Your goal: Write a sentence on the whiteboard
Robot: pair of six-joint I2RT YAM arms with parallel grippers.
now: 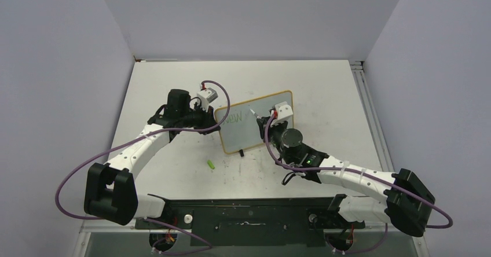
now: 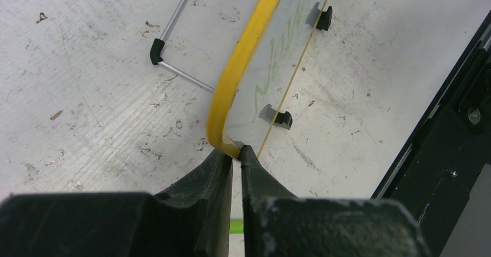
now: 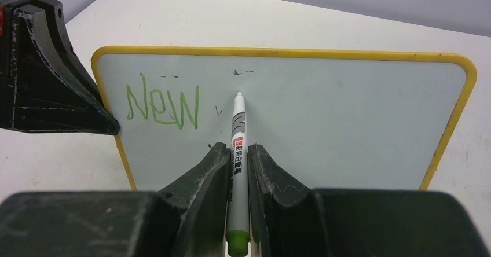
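Observation:
The whiteboard (image 1: 257,131) stands upright mid-table on a wire stand; its frame looks yellow (image 3: 278,52). The sentence (image 3: 164,105) reads only "New" in green, at the board's upper left. My left gripper (image 2: 237,151) is shut on the board's left frame corner, and its black finger (image 3: 55,89) shows beside the board in the right wrist view. My right gripper (image 3: 236,148) is shut on a white marker (image 3: 238,127) with a green end. The marker's tip sits at the board face just right of "New"; I cannot tell whether it touches.
A small green marker cap (image 1: 212,165) lies on the table in front of the board's left end. The board's wire stand with a black foot (image 2: 156,50) reaches behind it. The arms' black base rail (image 1: 249,216) runs along the near edge.

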